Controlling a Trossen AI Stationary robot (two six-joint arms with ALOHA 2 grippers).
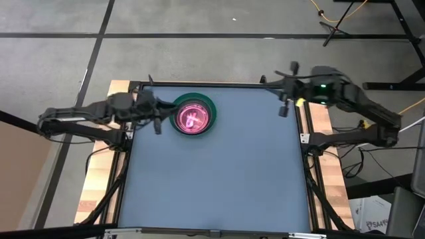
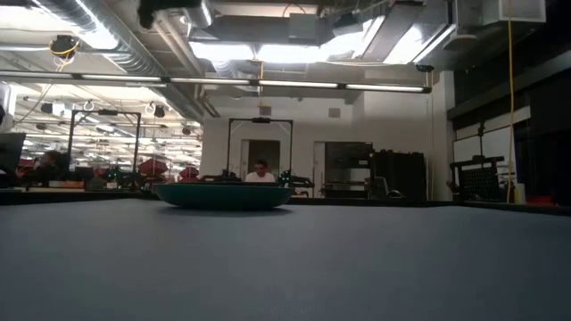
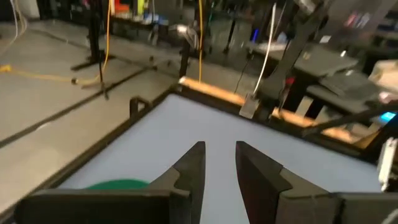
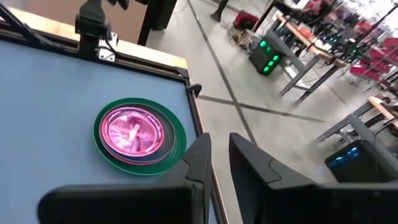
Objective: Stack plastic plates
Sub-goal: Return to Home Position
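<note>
The plastic plates (image 1: 193,116) stand in one stack on the far left part of the blue-grey table. A translucent pink plate (image 4: 132,132) is on top. The larger dark green plate (image 4: 102,155) is at the bottom, with its underside (image 2: 223,203) on the table. My left gripper (image 1: 166,107) hovers raised just left of the stack, open and empty (image 3: 219,149). My right gripper (image 1: 269,81) hangs raised at the table's far right corner. It points toward the stack, and its fingers are slightly apart with nothing between them (image 4: 219,140).
A black frame (image 1: 219,85) and wooden side strips (image 1: 99,186) edge the table (image 1: 219,179). The bare surface stretches from the stack to the near and right edges. In the low view a person (image 2: 260,171) sits far off in the room behind.
</note>
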